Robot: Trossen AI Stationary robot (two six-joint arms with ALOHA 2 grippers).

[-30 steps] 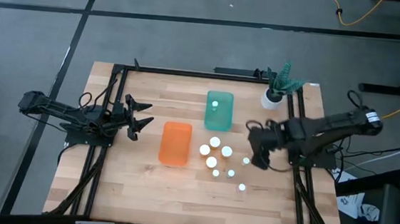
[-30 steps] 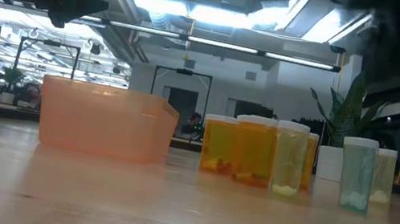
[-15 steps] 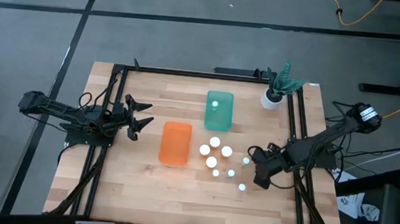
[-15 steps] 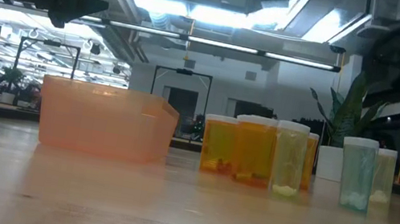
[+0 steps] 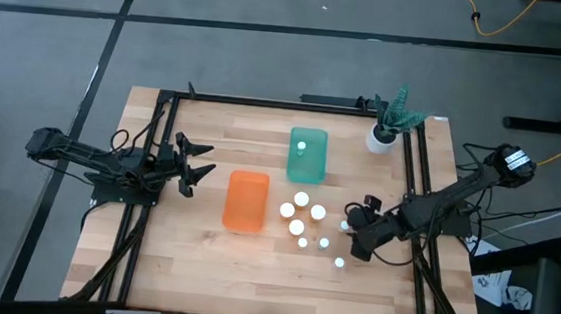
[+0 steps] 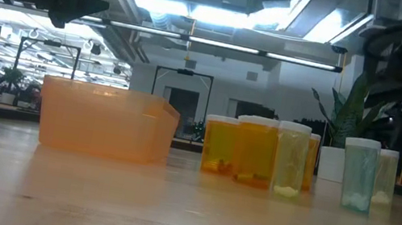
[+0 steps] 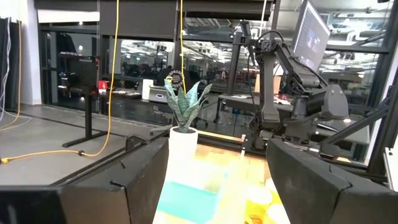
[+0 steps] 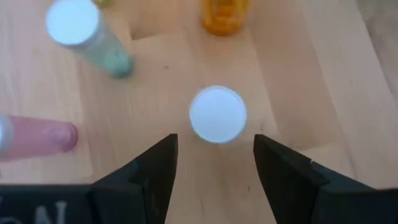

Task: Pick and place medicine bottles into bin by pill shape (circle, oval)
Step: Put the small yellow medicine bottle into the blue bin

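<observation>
Several medicine bottles with white caps stand right of the orange bin (image 5: 246,200): wider ones (image 5: 301,199) and narrower ones (image 5: 324,244). One more cap (image 5: 301,146) shows inside the teal bin (image 5: 307,166). My right gripper (image 5: 357,233) (image 8: 214,142) is open and points down over one upright bottle, whose white cap (image 8: 217,115) shows between and beyond the fingers, untouched. My left gripper (image 5: 196,164) (image 7: 217,186) is open and empty, left of the orange bin.
A white plant pot (image 5: 382,137) stands at the far right corner. Black rails (image 5: 420,198) run along the table's left and right sides. Near my right gripper stand a green bottle (image 8: 73,22), a pink one (image 8: 34,137) and an orange one (image 8: 227,15). Bare wood lies at the near left.
My right gripper has gone toward the table's near edge and down, from beside the far right of the bottle group to over a bottle on its right side. The bottles and bins have stayed put.
</observation>
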